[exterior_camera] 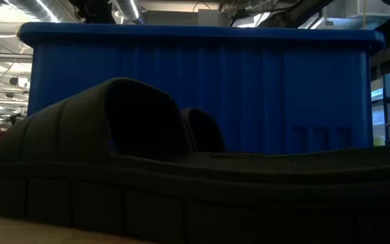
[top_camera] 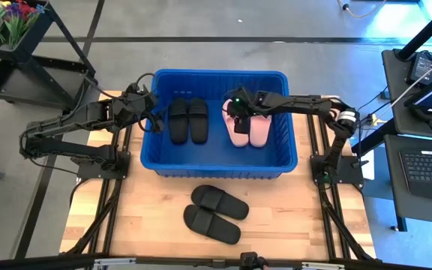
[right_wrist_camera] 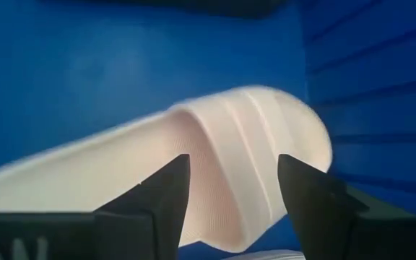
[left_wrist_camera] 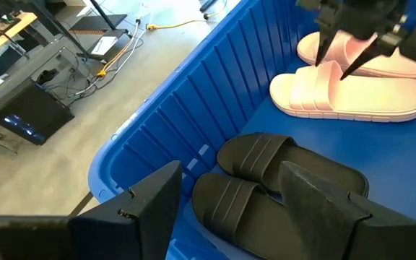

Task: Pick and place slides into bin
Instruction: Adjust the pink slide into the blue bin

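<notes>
- Slides are in two places: four lie in the blue bin (top_camera: 217,166) and two lie on the wooden desk (top_camera: 148,217) in front of it.
- One black pair (top_camera: 188,120) sits side by side on the bin floor, toward the left side.
- The pale pink pair (top_camera: 255,129) sits side by side on the bin floor too, toward the right side.
- The other black pair (top_camera: 216,213) lies on the desk just in front of the bin — the two are tilted and close together.
- The right gripper (top_camera: 240,120) is down inside the bin, right over the pink pair.
- Its two fingers (right_wrist_camera: 157,198) are spread apart, one on each side of a pink slide's wide strap (right_wrist_camera: 248,152). I cannot tell if they press on the strap.
- The left gripper (top_camera: 154,120) is at the bin's left wall, next to the black pair in the bin.
- Its fingers (left_wrist_camera: 150,209) are spread wide and hold nothing — the black slides lie just past them.
</notes>
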`<control>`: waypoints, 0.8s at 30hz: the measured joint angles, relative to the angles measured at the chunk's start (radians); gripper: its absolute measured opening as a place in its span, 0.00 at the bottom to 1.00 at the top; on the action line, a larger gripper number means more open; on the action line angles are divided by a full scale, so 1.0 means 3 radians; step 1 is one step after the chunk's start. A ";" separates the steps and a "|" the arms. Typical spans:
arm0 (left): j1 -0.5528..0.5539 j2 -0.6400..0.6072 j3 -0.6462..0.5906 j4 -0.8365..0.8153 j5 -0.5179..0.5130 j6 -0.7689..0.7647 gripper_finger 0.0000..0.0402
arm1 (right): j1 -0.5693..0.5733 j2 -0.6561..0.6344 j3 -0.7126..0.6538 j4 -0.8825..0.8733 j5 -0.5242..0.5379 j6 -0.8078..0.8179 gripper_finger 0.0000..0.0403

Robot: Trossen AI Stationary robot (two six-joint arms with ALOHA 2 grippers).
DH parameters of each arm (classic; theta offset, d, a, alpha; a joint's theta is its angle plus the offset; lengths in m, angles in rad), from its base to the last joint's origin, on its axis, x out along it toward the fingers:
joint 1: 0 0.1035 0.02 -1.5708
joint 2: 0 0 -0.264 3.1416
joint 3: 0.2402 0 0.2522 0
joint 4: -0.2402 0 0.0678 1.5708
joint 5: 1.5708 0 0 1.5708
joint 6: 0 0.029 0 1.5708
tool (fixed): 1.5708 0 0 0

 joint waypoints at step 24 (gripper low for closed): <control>0.0000 0.0000 0.0000 -0.0023 -0.0001 0.0000 0.57 | 0.0003 0.0310 -0.0001 0.0018 0.0744 0.0026 0.05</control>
